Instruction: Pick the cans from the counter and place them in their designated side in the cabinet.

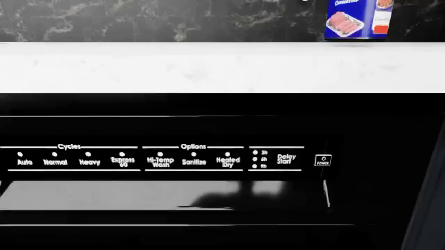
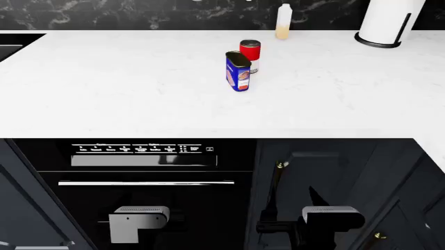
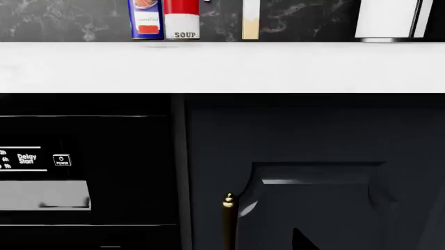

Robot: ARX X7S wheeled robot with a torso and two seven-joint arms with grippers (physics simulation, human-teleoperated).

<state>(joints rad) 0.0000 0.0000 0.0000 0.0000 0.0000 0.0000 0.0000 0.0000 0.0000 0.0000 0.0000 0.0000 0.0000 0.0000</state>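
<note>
Counter (image 2: 104,88): blue can (image 2: 238,71), soup can (image 2: 250,56) sitting upper centre, unpicked; my grippers' opening I cannot tell.

Surface: white marble-look counter (image 2: 104,94).
Middle: blue can (image 2: 238,71), soup can (image 2: 250,54), touching or just apart.
Back edge: bottle (image 2: 283,22), paper towel roll (image 2: 388,21).

Black marble backsplash (image 2: 125,13); black dishwasher (image 2: 143,177) beside dark cabinet door (image 2: 334,172), brass knob (image 3: 229,200).
</note>
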